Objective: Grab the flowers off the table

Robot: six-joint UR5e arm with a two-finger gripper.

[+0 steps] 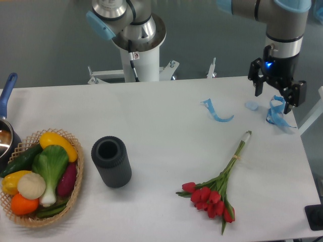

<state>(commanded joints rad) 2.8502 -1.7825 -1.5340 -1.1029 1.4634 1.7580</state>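
Observation:
The flowers [214,196], a bunch of red tulips with long green stems tied together, lie on the white table [161,121] at the front right, blooms toward the front edge and stem ends pointing back right. My gripper [274,95] hangs over the table's back right corner, well behind the flowers. Its two black fingers are spread apart and hold nothing.
Blue ribbon scraps lie at the back right [218,112] [276,115]. A dark grey cylindrical cup [111,161] stands left of centre. A wicker basket [75,186] of vegetables sits at the front left, with a pot [6,138] with a blue handle behind it. The arm's base [136,40] is behind the table.

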